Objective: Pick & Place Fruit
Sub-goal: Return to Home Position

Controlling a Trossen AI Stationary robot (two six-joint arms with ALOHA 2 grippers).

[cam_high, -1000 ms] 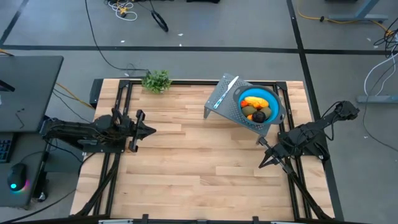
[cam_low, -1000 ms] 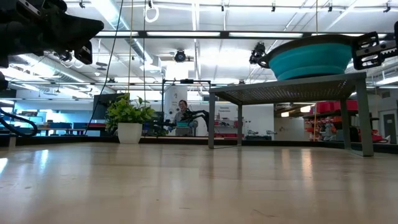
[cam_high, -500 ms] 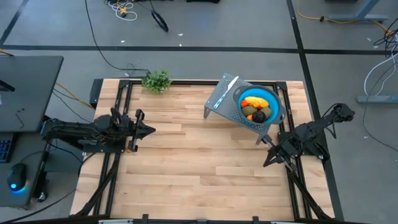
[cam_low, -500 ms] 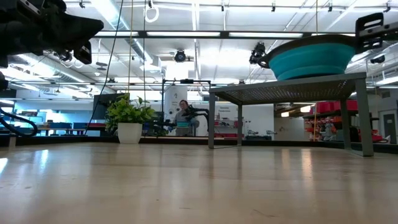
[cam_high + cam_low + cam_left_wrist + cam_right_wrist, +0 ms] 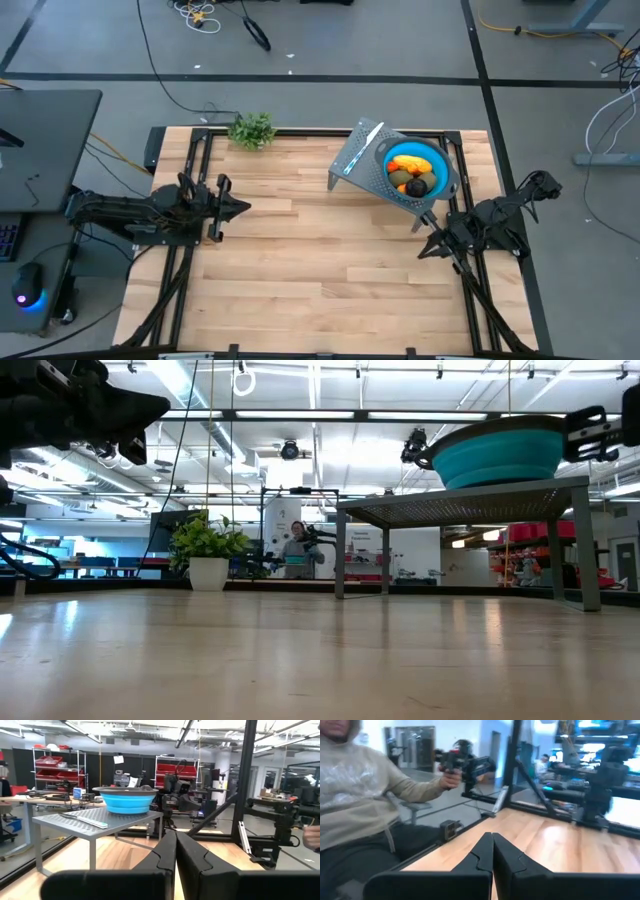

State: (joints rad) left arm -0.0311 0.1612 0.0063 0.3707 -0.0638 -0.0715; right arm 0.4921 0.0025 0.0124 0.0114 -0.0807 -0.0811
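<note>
Currently my left gripper [image 5: 175, 836] has its fingers pressed flat together with nothing between them. The right gripper [image 5: 492, 838] looks the same on its own wrist feed, pads touching along their length and holding nothing. From above, I see the left gripper hanging over the left part of the table [image 5: 320, 280], pointing toward the middle, its arm stretched in from the left edge. The right gripper sits by the table's right edge, near the closest corner of the shelf [image 5: 356, 158] but apart from it, pointing inward and slightly toward the near side. The fruit [image 5: 411, 172] is all in the blue bowl [image 5: 434, 151], which stands on the right part of the grey perforated shelf at the far right of the table. In the bowl I can make out an orange-yellow piece on the far side, olive-green pieces and a dark ball nearer, and some small orange-red bits. The knife [image 5: 364, 143] lies flat and diagonal on the shelf's left part, just beside the bowl. A leafy sprig [image 5: 252, 130] stands at the table's far edge, well apart from both arms. Beyond the right gripper, its wrist feed shows a seated person [image 5: 355, 790] in a grey hooded top, one hand [image 5: 449, 779] gripping a dark handle.
</note>
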